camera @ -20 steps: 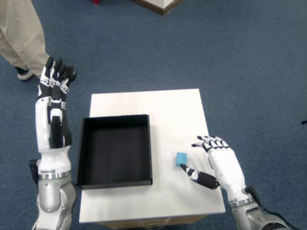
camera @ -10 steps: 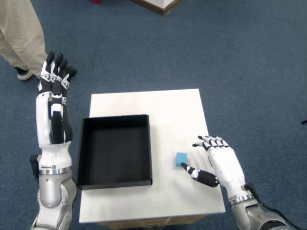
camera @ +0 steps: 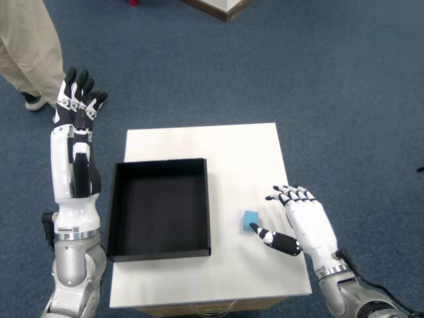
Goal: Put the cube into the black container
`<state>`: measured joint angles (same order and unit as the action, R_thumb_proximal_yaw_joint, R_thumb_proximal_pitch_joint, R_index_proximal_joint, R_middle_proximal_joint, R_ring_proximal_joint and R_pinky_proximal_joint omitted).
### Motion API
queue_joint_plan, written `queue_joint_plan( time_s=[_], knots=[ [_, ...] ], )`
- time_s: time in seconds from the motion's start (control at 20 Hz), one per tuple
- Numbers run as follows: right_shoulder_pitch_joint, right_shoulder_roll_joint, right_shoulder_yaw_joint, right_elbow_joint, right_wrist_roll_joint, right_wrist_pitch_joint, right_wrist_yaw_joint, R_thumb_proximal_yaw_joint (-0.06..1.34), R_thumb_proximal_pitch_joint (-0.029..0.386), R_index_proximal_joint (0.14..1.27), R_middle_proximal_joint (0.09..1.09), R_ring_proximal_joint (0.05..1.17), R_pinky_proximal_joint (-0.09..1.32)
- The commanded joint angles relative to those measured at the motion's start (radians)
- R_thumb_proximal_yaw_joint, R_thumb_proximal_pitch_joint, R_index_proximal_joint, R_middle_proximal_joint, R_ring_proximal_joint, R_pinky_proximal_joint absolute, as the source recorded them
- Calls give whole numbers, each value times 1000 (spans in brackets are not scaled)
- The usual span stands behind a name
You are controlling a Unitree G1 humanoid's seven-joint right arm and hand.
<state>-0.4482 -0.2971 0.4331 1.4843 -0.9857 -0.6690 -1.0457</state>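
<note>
A small light-blue cube (camera: 250,220) lies on the white table (camera: 225,156), just right of the black container (camera: 159,207). My right hand (camera: 301,222) rests above the table to the cube's right, open, fingers spread. Its thumb tip (camera: 255,230) sits at the cube's near right corner, touching or nearly so. The container is a shallow square tray with nothing inside. My left hand (camera: 78,99) is raised off the table's left side, fingers pointing up.
A person's leg in beige trousers and a dark shoe (camera: 30,99) stands on the blue carpet at the far left. A wooden furniture corner (camera: 222,6) shows at the top edge. The table's right edge runs close beside my right hand.
My right hand has barely shifted, thumb staying by the cube. The left arm has drifted slightly up. The cube has not moved.
</note>
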Motion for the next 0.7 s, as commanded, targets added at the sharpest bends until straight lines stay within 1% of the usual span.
queue_joint_plan(
  time_s=[0.05, 0.7],
  knots=[
    [-31, -15, -11, -29, 25, 10, -14, 450, -6, 529, 265, 282, 234],
    [-24, -12, -11, -30, 19, 50, 6, 489, -5, 538, 268, 283, 241]
  ],
)
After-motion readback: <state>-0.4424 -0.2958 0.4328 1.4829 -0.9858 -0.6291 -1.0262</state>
